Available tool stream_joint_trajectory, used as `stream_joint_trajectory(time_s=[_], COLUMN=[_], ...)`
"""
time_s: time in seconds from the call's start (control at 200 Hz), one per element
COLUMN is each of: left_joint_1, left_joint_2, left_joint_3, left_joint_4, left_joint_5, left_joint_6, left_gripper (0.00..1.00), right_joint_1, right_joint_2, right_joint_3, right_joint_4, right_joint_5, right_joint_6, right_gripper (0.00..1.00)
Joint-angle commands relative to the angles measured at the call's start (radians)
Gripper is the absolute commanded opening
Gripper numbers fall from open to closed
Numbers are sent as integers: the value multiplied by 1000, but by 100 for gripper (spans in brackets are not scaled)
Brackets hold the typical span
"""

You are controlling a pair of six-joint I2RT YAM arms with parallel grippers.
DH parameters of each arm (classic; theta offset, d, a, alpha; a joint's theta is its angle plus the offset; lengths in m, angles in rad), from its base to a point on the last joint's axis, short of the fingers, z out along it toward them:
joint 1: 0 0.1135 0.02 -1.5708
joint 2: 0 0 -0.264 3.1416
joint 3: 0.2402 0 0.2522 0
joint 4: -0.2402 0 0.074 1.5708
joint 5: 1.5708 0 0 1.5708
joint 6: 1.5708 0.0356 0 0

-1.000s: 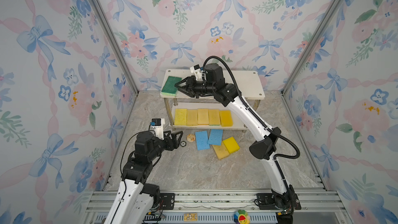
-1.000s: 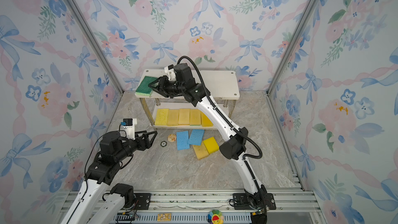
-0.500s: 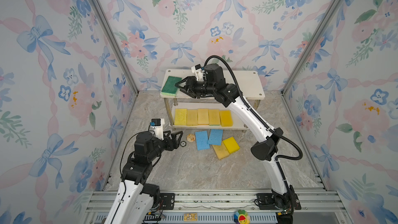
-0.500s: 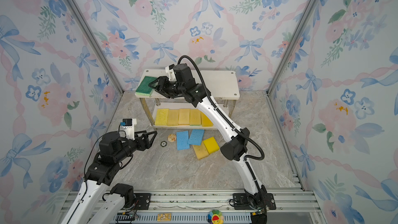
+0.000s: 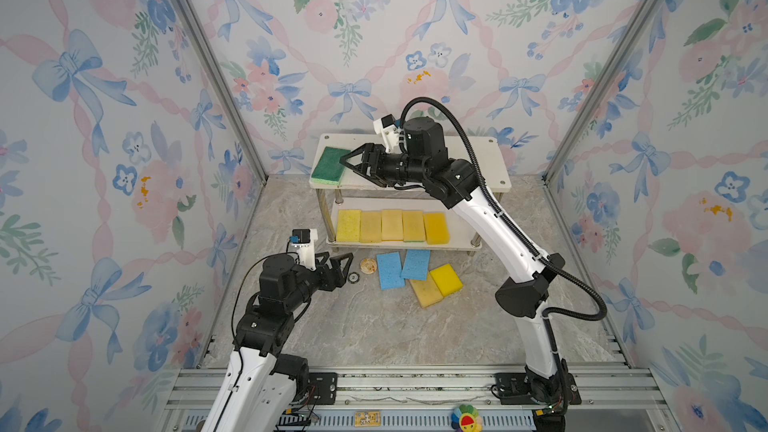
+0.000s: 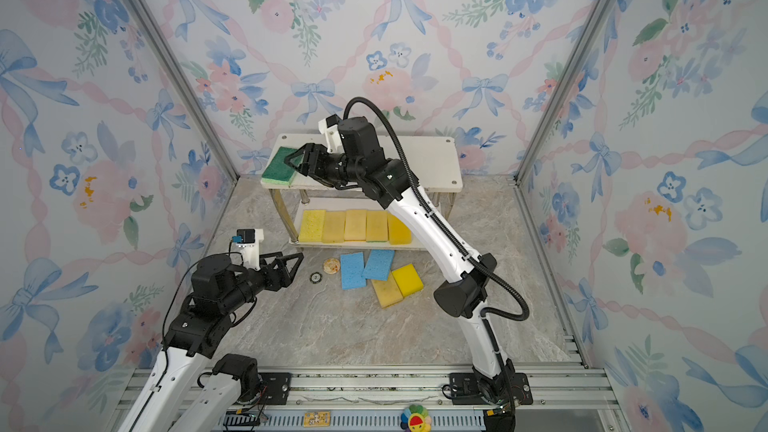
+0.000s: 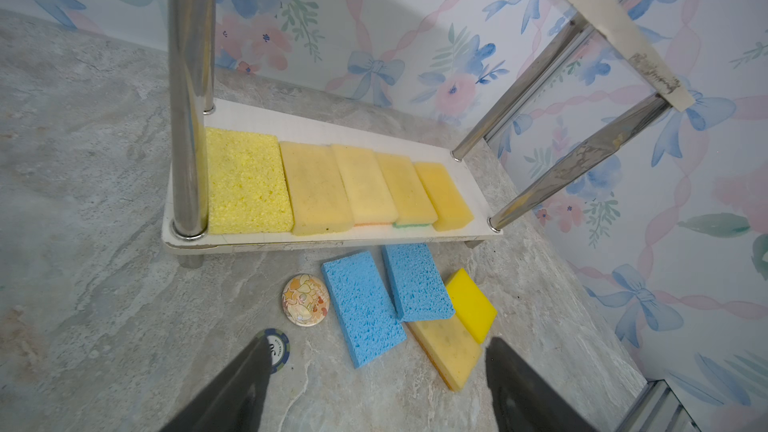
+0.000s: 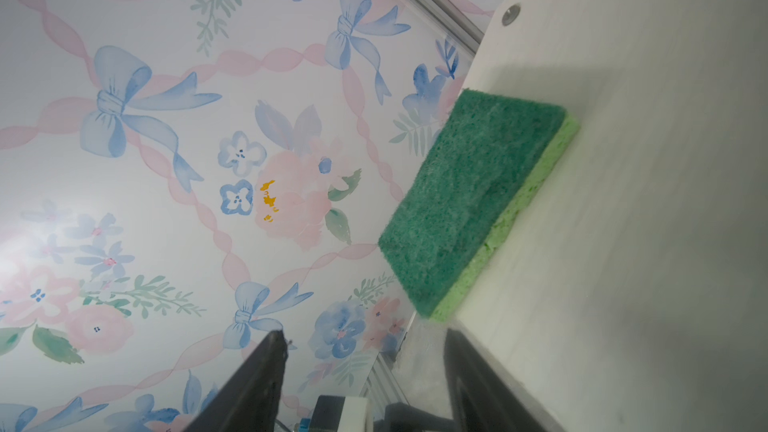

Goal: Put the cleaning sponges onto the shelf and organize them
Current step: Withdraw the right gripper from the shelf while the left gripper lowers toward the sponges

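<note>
On shelf (image 5: 492, 155) top board, green sponge (image 5: 330, 164) lying flat, right gripper (image 5: 348, 162) beside it, fingers spread, left gripper (image 5: 343, 263) fingers spread too, empty.

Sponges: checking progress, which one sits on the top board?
The dark green sponge, at the top board's left end; the yellow row sits on the lower board.

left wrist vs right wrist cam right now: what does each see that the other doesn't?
Left wrist only: the lower board with a row of five yellow sponges; on the floor two blue sponges, two loose yellow sponges, a round badge and a chip; the open left gripper.
Right wrist only: the green sponge lying flat on the upper face of the top board, by its edge; the open right gripper, clear of it.
Both: the shelf and the floral wall.
</note>
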Motion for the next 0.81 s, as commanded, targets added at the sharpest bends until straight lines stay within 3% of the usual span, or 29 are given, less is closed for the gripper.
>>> stream_joint_trajectory(time_s=[0.0,0.315,0.635,0.8], left_joint_1=[5,4,-20,-116], left_joint_2=[6,6,27,92], left_joint_3=[-11,-17,-25,-20], left_joint_4=[24,30,46,48], left_joint_5=[18,34,87,103], left_joint_6=[19,20,23,12], left_gripper=[83,86,94,96], right_joint_1=[13,31,-20,-95], right_joint_2=[-109,-354,-806,-1055], right_joint_3=[-49,-263,-816,-1135], right_joint_4=[-20,-124,-191,-218], right_joint_5=[15,99,223,245], right_joint_6=[-71,-223,-333,-323], right_gripper=[66,77,93,100])
